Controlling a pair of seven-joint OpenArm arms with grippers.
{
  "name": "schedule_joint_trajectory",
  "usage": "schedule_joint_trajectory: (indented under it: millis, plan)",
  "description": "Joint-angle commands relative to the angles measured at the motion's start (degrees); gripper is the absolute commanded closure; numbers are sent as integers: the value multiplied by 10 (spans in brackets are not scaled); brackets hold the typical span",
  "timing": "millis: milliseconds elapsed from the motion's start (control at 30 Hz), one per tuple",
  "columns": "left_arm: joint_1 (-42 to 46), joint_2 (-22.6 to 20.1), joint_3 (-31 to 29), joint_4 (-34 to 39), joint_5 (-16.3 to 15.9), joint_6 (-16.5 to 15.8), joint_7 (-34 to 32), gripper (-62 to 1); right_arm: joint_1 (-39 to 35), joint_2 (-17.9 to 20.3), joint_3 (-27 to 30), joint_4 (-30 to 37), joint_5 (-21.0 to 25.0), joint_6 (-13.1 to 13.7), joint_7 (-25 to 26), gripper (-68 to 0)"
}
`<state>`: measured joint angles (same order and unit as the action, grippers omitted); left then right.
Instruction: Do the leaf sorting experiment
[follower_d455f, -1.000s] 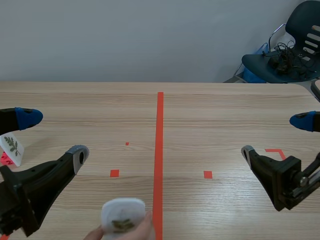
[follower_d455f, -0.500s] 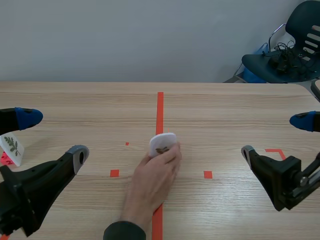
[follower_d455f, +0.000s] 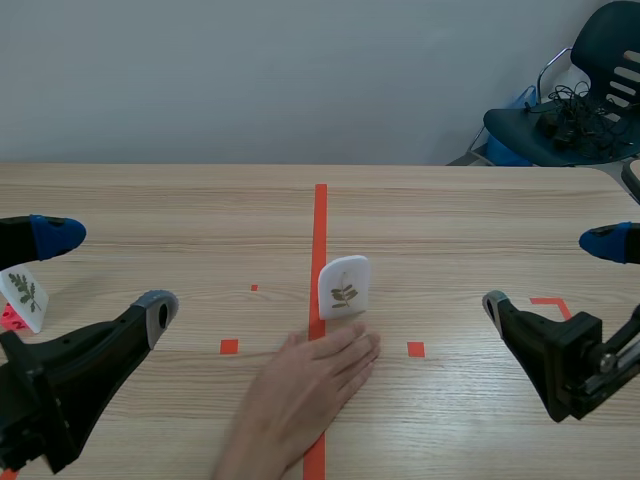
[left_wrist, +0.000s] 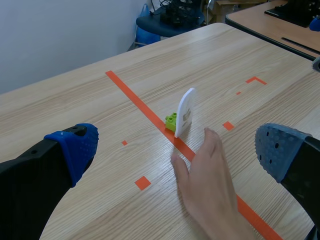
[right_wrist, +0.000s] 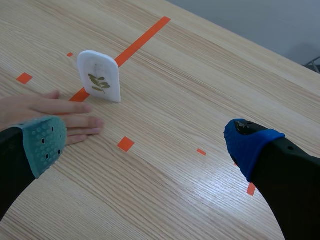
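White leaf card (follower_d455f: 344, 288) upright on the desk's (follower_d455f: 150, 220) red line (follower_d455f: 320, 215), hand (follower_d455f: 305, 385) just beside. Both jaws apart, empty. Setting-out step, likely; next: wait, then pinch card gently.

There are two white leaf cards: a centre card (follower_d455f: 343, 287) standing upright on the red tape line, and a left card (follower_d455f: 22, 297) near the left edge of the one counter (follower_d455f: 450, 210). Two small pieces sit at their feet, one each: a green block (left_wrist: 171, 121) and a pink-red piece (follower_d455f: 9, 319). One person's hand (follower_d455f: 310, 385) lies flat, and there are two end effectors, the left end effector (follower_d455f: 105, 272) and the right end effector (follower_d455f: 548, 274), and one dark chair (follower_d455f: 585, 110).
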<state>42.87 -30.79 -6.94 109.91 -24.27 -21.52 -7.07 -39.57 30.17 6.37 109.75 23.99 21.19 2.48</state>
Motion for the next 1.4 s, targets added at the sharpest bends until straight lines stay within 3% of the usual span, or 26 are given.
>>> schedule_joint_trajectory:
  millis: [0, 567, 800, 867, 1367]
  plan:
    - [-2, -1, 1, 5, -5, -3, -9, -623, 4, 4, 7, 8, 6, -2, 4, -679]
    - [-2, -16, 3, 5, -5, -12, -8, -623, 4, 4, 7, 8, 6, -2, 4, -679]
    - [-15, -26, 41, -4, 2, -24, -3, -623, 4, 4, 7, 8, 7, -2, 5, -679]
    - [-31, -26, 56, -19, 17, -24, -3, -623, 4, 4, 7, 8, 7, -2, 5, -679]
    - [-223, 5, 194, -225, 36, -22, -39, -623, 7, 4, 7, 8, 6, -2, 4, -679]
